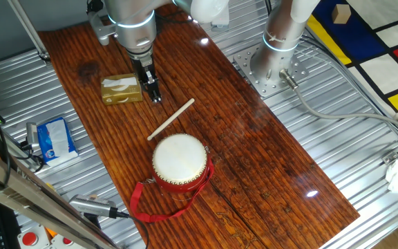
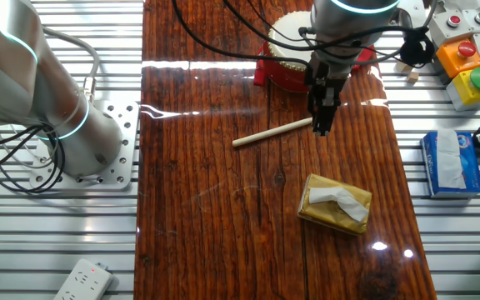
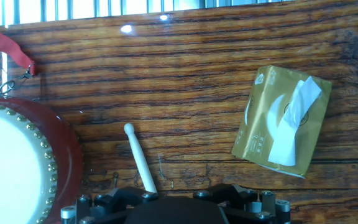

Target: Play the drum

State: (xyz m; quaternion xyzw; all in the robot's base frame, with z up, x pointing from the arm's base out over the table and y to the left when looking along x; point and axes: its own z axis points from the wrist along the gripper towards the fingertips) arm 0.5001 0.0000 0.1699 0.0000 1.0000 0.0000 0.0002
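Note:
The drum [image 1: 179,160] has a cream skin, a red studded body and a red ribbon strap [image 1: 140,207]. It stands near the front of the wooden table. It also shows in the other fixed view [image 2: 277,71] and at the left of the hand view [image 3: 11,162]. A thin pale wooden stick [image 1: 171,119] lies flat on the table between the drum and my gripper [image 1: 155,95]. My gripper [image 2: 322,127] hangs well above the table by the stick's far end [image 2: 302,125]; its fingers are open and empty. The hand view shows the stick [image 3: 138,158] but not the fingertips.
A gold tissue pack [image 1: 121,88] lies just left of the gripper, also in the other fixed view [image 2: 336,204] and the hand view [image 3: 281,121]. A blue tissue pack [image 1: 54,138] lies off the table. The arm's base [image 1: 271,66] is at the back right. Button boxes [image 2: 465,58] stand beside the table.

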